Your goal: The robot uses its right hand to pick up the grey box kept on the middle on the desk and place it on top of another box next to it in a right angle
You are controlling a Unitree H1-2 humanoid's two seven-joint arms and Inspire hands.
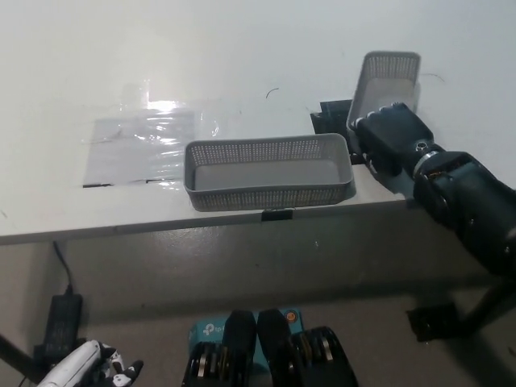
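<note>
While your right hand (393, 139) is closed around the near end of the grey box (387, 79), that box is lifted and tilted, its open side facing you and its far end pointing away over the surface (242, 48). You can see its perforated wall and pale inside above the black hand; its lower part is hidden behind the hand. Whether any edge of it touches the surface, you cannot tell from this angle.

Just to the left of your hand sits the other box (268, 171), a long grey mesh tray lying flat near the front edge of the surface, its long side running across the picture. The held box is apart from it, above and beyond its right end, and roughly crosswise to it.

Behind the tray's right end, beside the held box, a small black object (329, 118) lies on the surface. Farther left you see a clear plastic sheet (145, 141) flat on the surface, catching glare.

Your left hand (89, 365) hangs low at the bottom left, below the surface edge, near a black adapter (58, 322) on the floor; only part of it shows, so you cannot tell whether it is open or closed.
</note>
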